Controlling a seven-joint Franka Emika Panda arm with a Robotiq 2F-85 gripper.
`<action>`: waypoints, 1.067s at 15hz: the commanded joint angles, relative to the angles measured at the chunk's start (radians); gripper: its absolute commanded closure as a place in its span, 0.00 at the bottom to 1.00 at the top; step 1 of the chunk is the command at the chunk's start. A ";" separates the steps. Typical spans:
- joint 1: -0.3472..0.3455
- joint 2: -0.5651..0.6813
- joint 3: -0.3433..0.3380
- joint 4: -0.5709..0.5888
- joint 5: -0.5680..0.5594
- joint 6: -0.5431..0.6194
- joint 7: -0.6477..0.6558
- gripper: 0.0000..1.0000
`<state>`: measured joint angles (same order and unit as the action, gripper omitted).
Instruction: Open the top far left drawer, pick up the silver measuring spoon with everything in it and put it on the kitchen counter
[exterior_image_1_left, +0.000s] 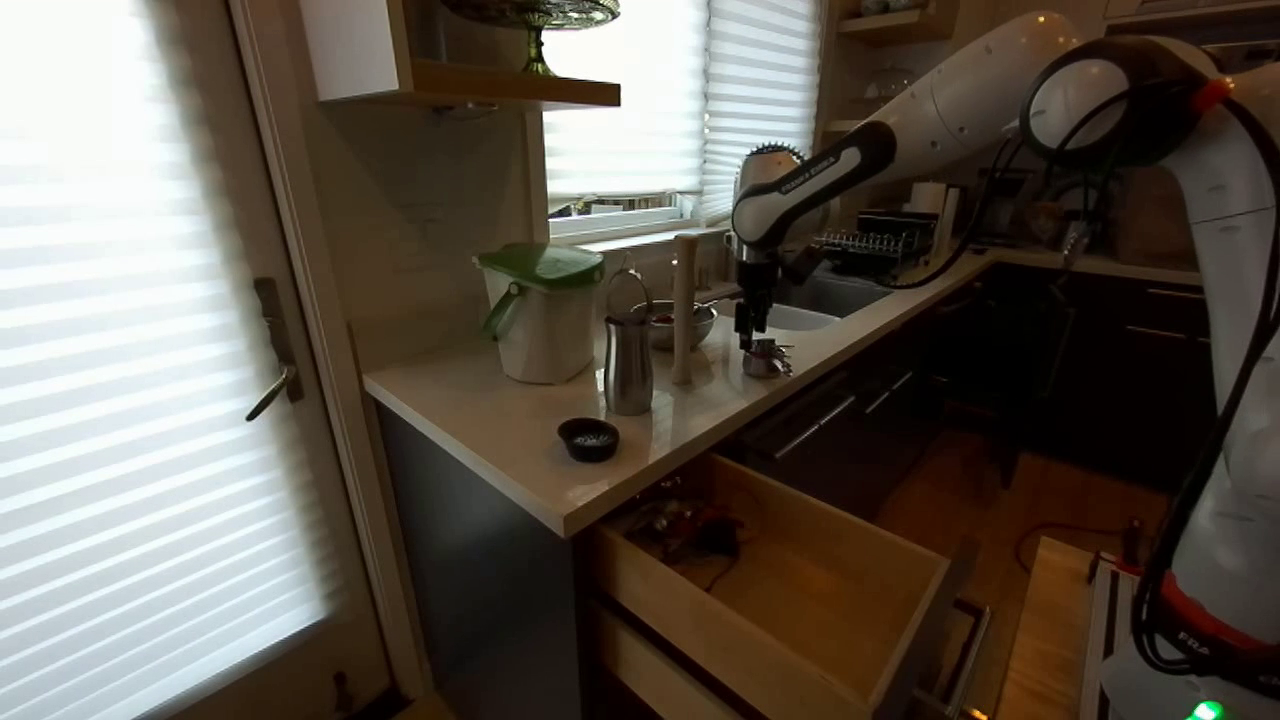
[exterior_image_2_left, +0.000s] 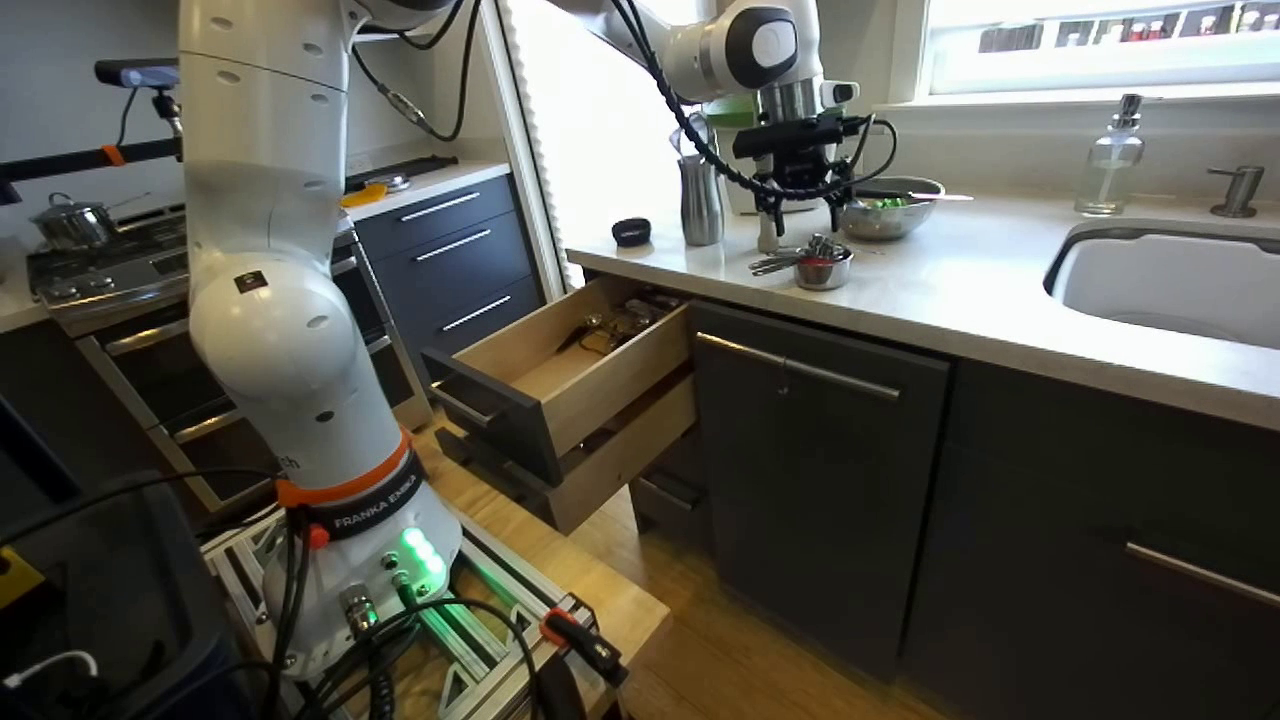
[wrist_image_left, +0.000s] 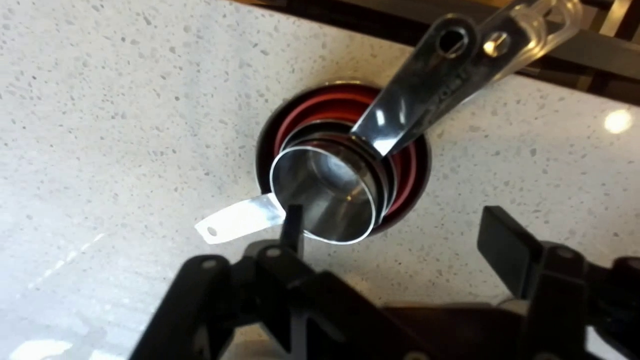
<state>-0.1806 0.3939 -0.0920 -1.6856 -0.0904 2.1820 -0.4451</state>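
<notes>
The silver measuring spoon shows as a nested stack of silver measuring cups with red inside. It stands on the pale kitchen counter (exterior_image_1_left: 480, 425) near its front edge, in an exterior view (exterior_image_1_left: 763, 364), in an exterior view (exterior_image_2_left: 823, 272) and in the wrist view (wrist_image_left: 325, 195). Several handles point over the edge; one points the opposite way. My gripper (wrist_image_left: 394, 215) is open and empty, above and slightly behind the stack, also seen in both exterior views (exterior_image_1_left: 750, 335) (exterior_image_2_left: 806, 220). One finger overlaps the top cup's rim in the wrist view; contact cannot be told. The top far left drawer (exterior_image_2_left: 620, 390) is open.
A steel canister (exterior_image_1_left: 628, 365), small black bowl (exterior_image_1_left: 588, 440), wooden post (exterior_image_1_left: 684, 310), metal bowl (exterior_image_2_left: 890, 210) and green-lidded bin (exterior_image_1_left: 545, 310) stand on the counter near the gripper. Utensils (exterior_image_1_left: 690, 525) lie at the drawer's back. A lower drawer (exterior_image_2_left: 630, 450) is also pulled out.
</notes>
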 joint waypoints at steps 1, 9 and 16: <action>-0.005 -0.058 0.011 -0.032 0.008 -0.019 0.017 0.00; 0.055 -0.320 0.009 -0.237 -0.100 -0.122 0.128 0.00; 0.148 -0.393 0.086 -0.340 -0.097 -0.217 0.078 0.00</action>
<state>-0.0397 0.0009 0.0014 -2.0275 -0.1880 1.9665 -0.3668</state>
